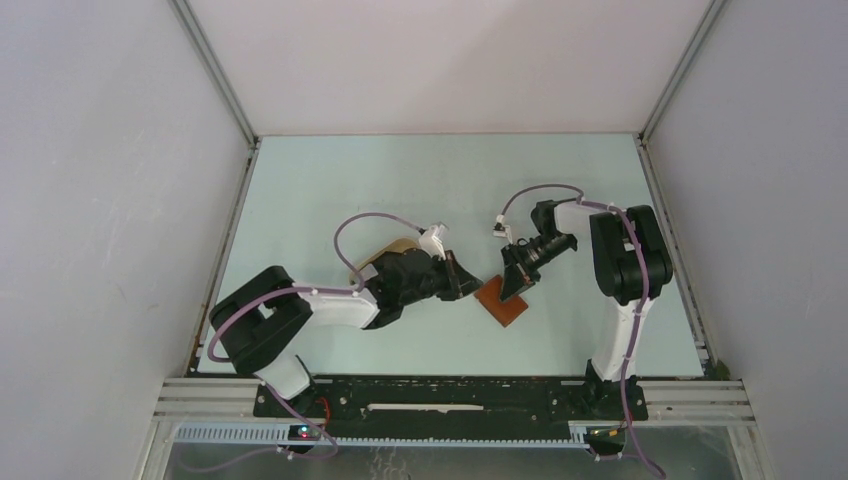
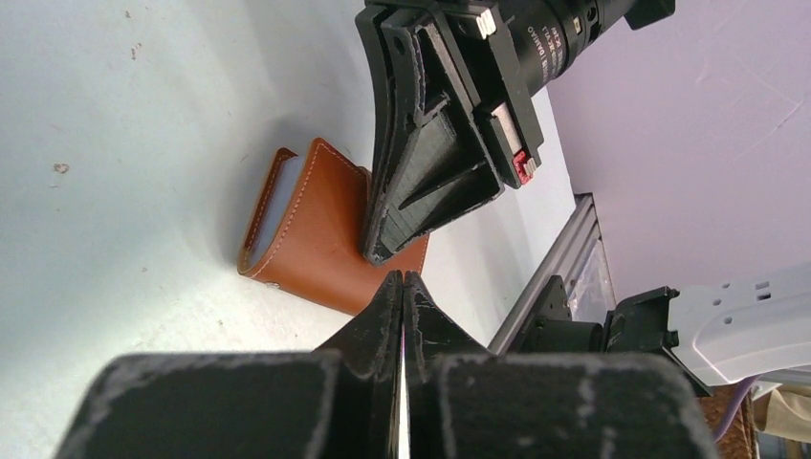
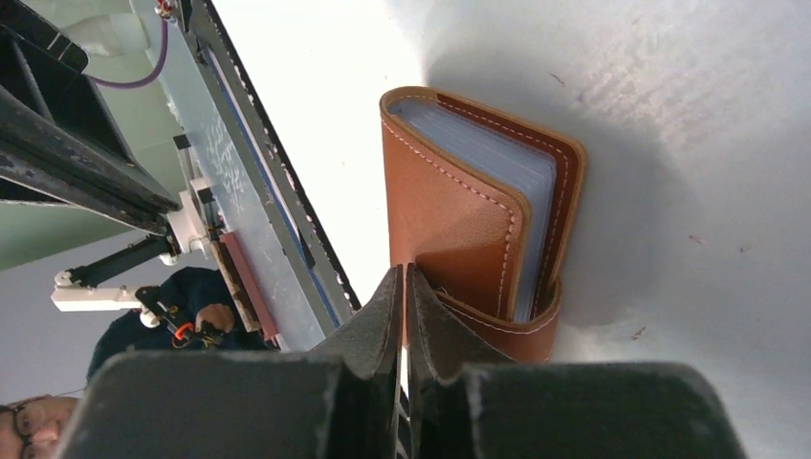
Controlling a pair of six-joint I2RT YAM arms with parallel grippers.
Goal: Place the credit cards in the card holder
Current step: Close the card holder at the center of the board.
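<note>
The card holder [image 1: 502,300] is a reddish-brown leather wallet lying on the pale table between my two grippers. In the right wrist view it [image 3: 459,210] is nearly closed, with pale sleeve edges showing between its covers and a strap round its near end. My right gripper [image 1: 517,282] is shut, its tips [image 3: 403,273] against the wallet's cover. The left wrist view shows those fingertips [image 2: 375,251] resting on the wallet [image 2: 306,229]. My left gripper [image 2: 403,277] is shut and empty, just left of the wallet. No loose credit cards are in view.
A beige tray [image 1: 385,250] lies partly hidden under my left arm. The metal frame rail [image 1: 450,385] runs along the near table edge. White walls enclose the table on the left, back and right.
</note>
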